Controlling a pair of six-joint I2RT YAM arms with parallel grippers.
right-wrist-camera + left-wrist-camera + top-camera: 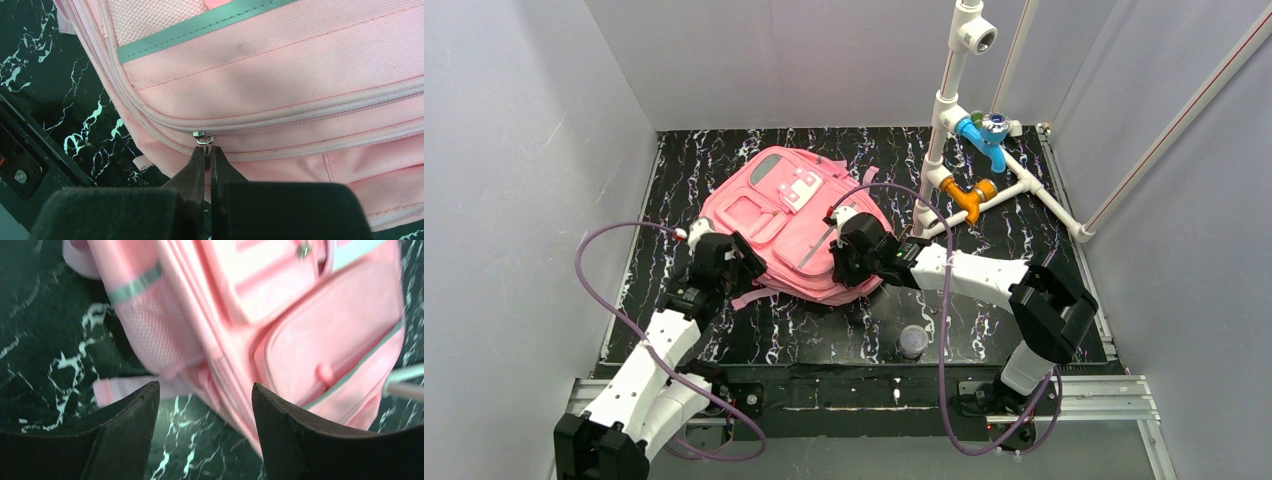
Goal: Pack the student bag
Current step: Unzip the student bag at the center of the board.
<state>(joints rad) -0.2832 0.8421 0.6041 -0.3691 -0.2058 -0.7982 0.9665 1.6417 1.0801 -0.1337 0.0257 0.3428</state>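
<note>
Right pincer (207, 149) clenched on zipper pull (204, 137) — right wrist only, left pincer (205, 386) released beside student bag (769, 220)

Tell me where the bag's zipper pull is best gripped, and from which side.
Pinch the metal zipper pull by its dangling tab, coming from the near edge of the student bag. The tab hangs off the zip track toward that edge, thin and flat; the right tool is shut on it there.

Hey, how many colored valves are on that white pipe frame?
2: a blue tap higher on the white pipe frame, toward the back, and an orange valve lower down, nearer the pink backpack. None looks hidden.
</note>
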